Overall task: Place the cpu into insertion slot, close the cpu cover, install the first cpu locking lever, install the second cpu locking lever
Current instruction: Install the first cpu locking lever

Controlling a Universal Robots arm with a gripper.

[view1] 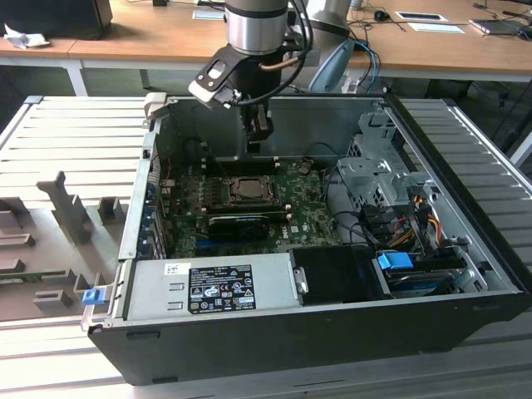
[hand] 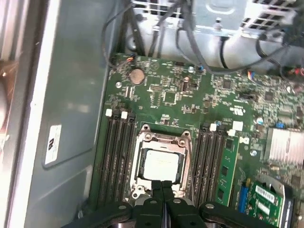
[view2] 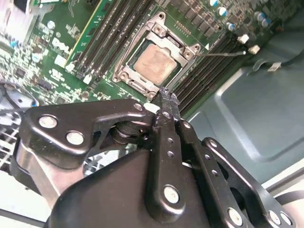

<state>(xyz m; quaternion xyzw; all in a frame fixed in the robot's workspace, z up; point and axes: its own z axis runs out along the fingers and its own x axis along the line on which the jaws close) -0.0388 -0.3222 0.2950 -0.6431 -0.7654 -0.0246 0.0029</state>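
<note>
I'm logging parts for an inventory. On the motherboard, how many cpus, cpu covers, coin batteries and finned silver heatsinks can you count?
cpu: 1
cover: 1
coin battery: 1
heatsink: 1
Total: 4

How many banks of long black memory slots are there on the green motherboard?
2. In the first wrist view, the first bank lies on one side of the cpu, the second bank on the opposite side. More could lie hidden behind the gripper.
</note>
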